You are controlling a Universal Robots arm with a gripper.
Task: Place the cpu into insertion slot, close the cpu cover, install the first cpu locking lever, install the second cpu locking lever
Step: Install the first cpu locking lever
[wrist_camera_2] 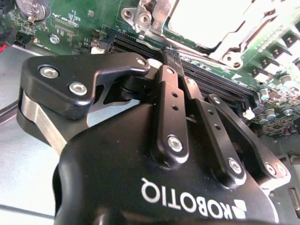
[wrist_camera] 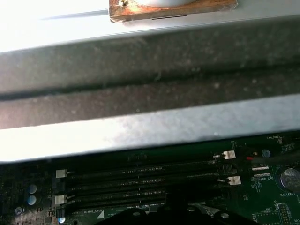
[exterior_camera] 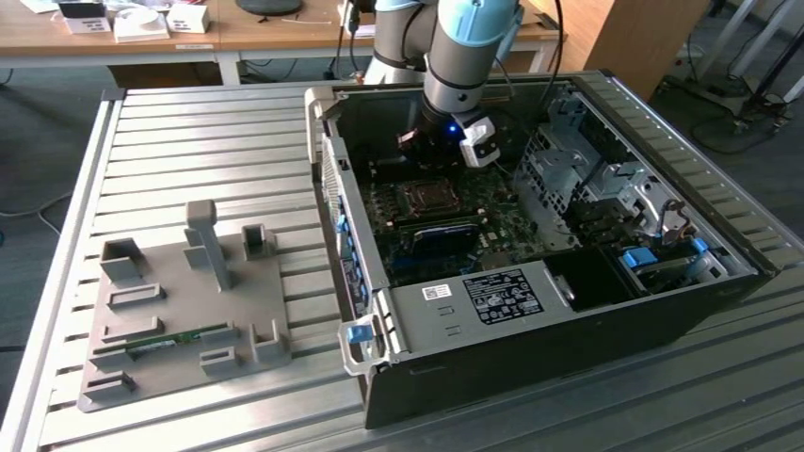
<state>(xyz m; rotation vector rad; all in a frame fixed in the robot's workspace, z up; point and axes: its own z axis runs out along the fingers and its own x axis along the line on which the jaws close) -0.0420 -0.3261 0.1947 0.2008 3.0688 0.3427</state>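
Observation:
My gripper [exterior_camera: 423,165] reaches down into the open computer case, just behind the insertion slot [exterior_camera: 427,196] on the green motherboard. In the second wrist view the gripper [wrist_camera_2: 169,55] has its fingers drawn together, shut, with nothing visibly held. Its tip hovers over the black memory slots beside the socket. The cpu [wrist_camera_2: 199,18] shows its pale metal top inside the socket. The cpu cover [wrist_camera_2: 236,40] lies flat around it as a silver frame. A thin metal locking lever [wrist_camera_2: 149,44] runs along the socket edge just past the fingertips.
The black computer case [exterior_camera: 503,301] stands on a slatted metal table [exterior_camera: 188,141]. A grey fixture plate [exterior_camera: 188,311] with upright blocks lies at the exterior view's left. Memory slots [wrist_camera: 140,187] and a coin battery [wrist_camera: 290,178] sit near the case wall. Drive cages [exterior_camera: 590,179] fill the case's right side.

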